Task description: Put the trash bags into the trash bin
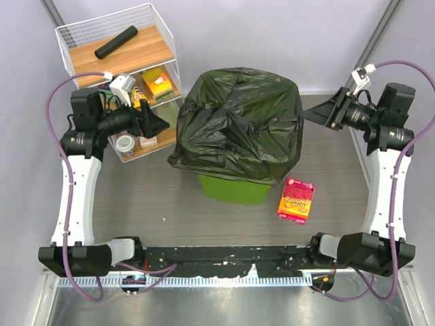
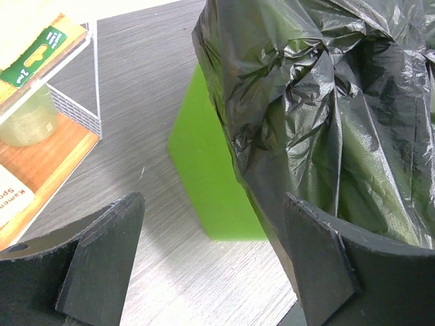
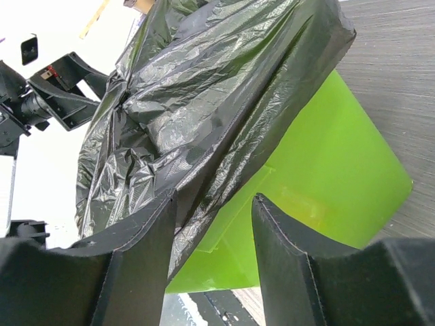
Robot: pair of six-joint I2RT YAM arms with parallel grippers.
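Top external shows, between our tools, the lime-green tapered plastic bin (image 1: 231, 189) on the grey table (image 1: 136, 197). The crinkled glossy black plastic bag (image 1: 238, 122) covers the bin's mouth and hangs down its sides. Left of the bin our left tool (image 1: 155, 122) gapes empty; right of it, our right tool (image 1: 321, 112) stands parted, holding nothing. We judge lining nearly done; next, push the slack inside.

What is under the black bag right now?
The green bin: only its lower walls show below the bag, which drapes over the top. The rim and the inside are covered, so its contents cannot be seen.
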